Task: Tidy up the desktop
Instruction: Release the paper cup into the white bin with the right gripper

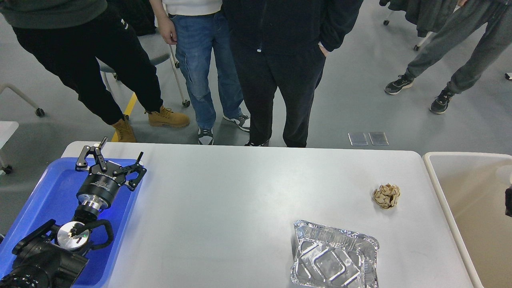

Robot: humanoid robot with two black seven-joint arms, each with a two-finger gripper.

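Note:
The white-grey desktop (240, 200) carries a crumpled brown paper ball (387, 196) at the right and a dented foil tray (334, 262) at the front right. My left gripper (122, 148) is open and empty, held over the far end of the blue tray (44, 192) at the desktop's left side, far from both items. A small dark part (509, 202) shows at the right edge over the beige bin; it may be my right arm, and no fingers can be made out.
A beige rimmed bin (440, 192) stands against the desktop's right edge. Three people (280, 72) stand close along the far edge. Chair legs on castors (180, 76) stand behind them.

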